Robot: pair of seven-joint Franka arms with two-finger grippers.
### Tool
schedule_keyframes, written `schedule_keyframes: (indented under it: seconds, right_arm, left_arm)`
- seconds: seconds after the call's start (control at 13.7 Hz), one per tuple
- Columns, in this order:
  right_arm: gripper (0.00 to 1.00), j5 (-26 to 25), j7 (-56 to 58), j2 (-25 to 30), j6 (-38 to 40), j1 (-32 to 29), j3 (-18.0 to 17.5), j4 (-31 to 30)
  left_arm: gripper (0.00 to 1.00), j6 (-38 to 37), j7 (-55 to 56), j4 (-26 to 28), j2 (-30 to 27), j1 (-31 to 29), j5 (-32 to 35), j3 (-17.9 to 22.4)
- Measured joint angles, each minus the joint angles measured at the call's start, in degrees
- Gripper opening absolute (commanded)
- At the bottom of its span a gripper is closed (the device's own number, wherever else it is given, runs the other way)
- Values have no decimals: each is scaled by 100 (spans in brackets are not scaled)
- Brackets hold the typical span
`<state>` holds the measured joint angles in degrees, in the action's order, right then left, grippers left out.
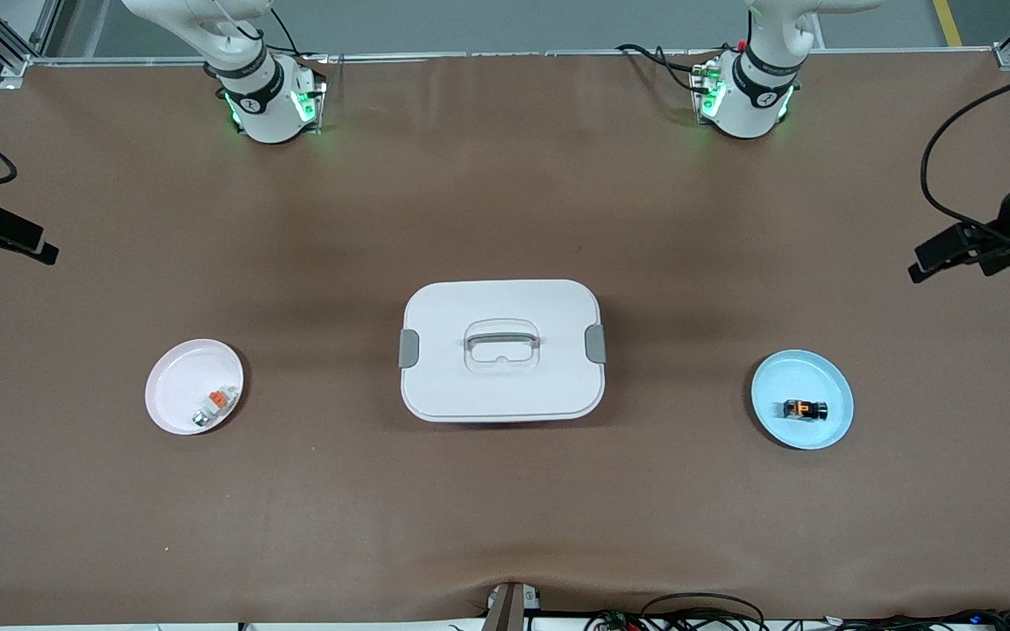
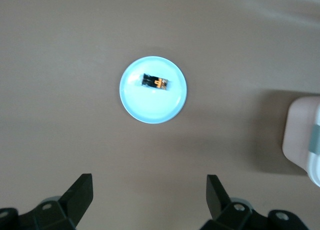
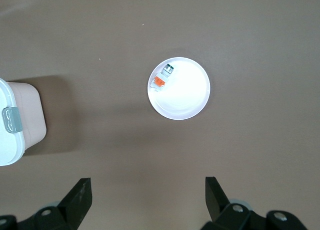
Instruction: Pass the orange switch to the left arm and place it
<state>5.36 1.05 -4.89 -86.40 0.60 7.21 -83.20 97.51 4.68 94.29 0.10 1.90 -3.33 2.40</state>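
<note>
Brown cloth covers the table [image 1: 505,175] in the front view; the white box [image 1: 501,350] sits mid-table, the blue plate [image 1: 801,400] toward the left arm's end carrying the orange switch [image 1: 805,409], the pink plate [image 1: 194,386] toward the right arm's end holding a grey-white piece [image 1: 214,407].

Left wrist view: the left gripper [image 2: 149,192] hangs with fingers [image 2: 82,190] spread wide, the switch well clear of them.

Right wrist view: the right gripper [image 3: 148,196] hangs likewise, fingers [image 3: 81,192] apart, the pink plate off their tips.
</note>
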Motion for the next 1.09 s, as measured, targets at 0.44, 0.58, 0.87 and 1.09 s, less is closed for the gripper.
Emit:
schedule_keyframes:
  seconds: [0.44, 0.58, 0.87, 1.09]
  right_arm:
    - [100, -105, 0, 0, -19, 0, 1, 0]
    - [100, -107, 0, 0, -21, 0, 1, 0]
    - [100, -109, 0, 0, -31, 0, 1, 0]
    - [100, -109, 0, 0, -34, 0, 2, 0]
  left_arm:
    - [100, -345, -9, 101, -540, -4, 65, -129]
    - [100, -345, -29, 232, -623, -4, 173, -145]
    - [100, -339, -41, 338, -767, -18, 219, -146]
    - [100, -318, -59, 298, -726, -160, 226, -146]
